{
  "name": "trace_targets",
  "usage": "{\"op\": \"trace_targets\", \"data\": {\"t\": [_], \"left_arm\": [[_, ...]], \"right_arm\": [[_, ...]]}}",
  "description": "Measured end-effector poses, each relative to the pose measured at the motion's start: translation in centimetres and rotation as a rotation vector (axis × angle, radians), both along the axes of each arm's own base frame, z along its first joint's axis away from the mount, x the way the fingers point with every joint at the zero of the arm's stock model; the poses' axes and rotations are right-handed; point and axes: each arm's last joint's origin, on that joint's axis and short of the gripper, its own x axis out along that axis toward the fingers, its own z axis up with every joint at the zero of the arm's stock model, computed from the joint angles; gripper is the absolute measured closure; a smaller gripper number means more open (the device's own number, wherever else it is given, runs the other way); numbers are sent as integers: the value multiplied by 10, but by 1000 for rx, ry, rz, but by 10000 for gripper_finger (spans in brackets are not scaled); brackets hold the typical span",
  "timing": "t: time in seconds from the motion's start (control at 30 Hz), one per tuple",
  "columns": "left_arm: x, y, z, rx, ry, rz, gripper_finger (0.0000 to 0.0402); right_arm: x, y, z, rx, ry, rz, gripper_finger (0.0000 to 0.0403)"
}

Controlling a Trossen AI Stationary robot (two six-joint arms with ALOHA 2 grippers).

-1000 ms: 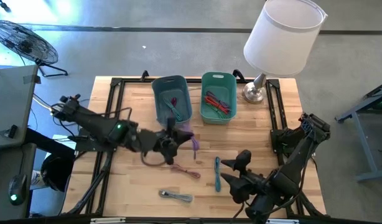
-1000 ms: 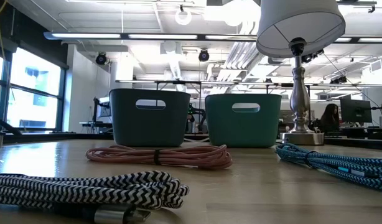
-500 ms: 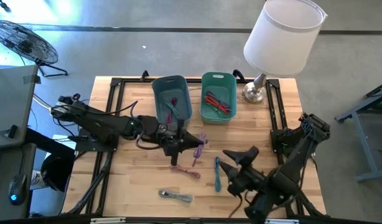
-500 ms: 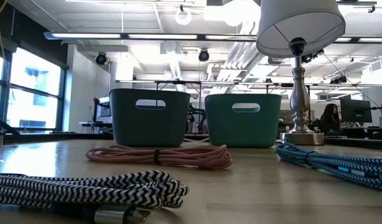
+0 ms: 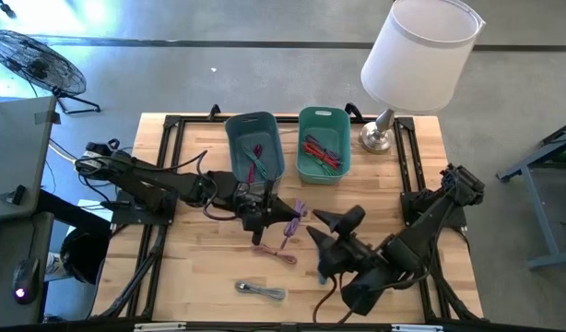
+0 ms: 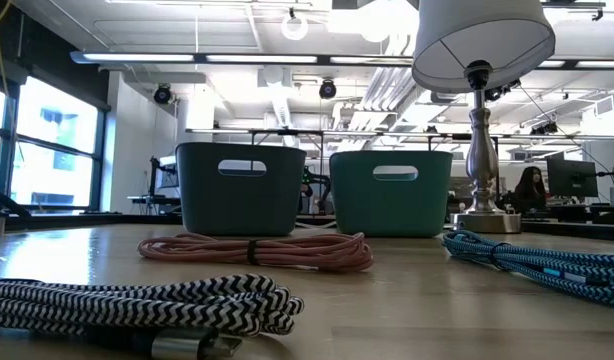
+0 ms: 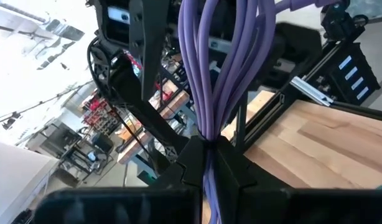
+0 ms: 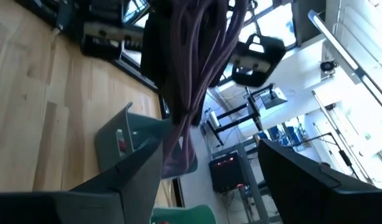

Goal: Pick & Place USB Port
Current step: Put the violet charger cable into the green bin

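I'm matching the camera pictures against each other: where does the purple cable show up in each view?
High view: purple cable hangs at table centre, below the blue-grey bin.
Low view: not in it.
Left wrist view: fills the middle, pinched in that arm's jaws.
Right wrist view: dangling at upper centre.
Shared landmark: the blue-grey bin.

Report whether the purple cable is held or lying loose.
Held. The left end effector is shut on the purple cable, which hangs from it above the table.
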Motion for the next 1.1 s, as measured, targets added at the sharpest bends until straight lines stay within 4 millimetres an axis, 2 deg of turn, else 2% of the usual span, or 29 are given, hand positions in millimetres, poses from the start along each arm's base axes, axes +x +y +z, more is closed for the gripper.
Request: {"op": "trace_targets", "data": {"t": [0.33, 0.53, 0.73, 0.93, 1.1], "left_arm": [[0, -1, -1, 13, 12, -47, 394], [0, -1, -4, 30, 34, -48, 394], [0, -2, -5, 37, 49, -55, 394], [-1, -2, -6, 37, 59, -57, 394], [-1, -2, -7, 36, 61, -80, 394]], "right_arm": [[13, 0, 5, 47, 63, 120, 147], [20, 8, 16, 63, 25, 218, 147], [22, 10, 16, 104, 48, 321, 162], [29, 2, 16, 134, 50, 325, 210], [38, -10, 14, 188, 59, 342, 297]]}}
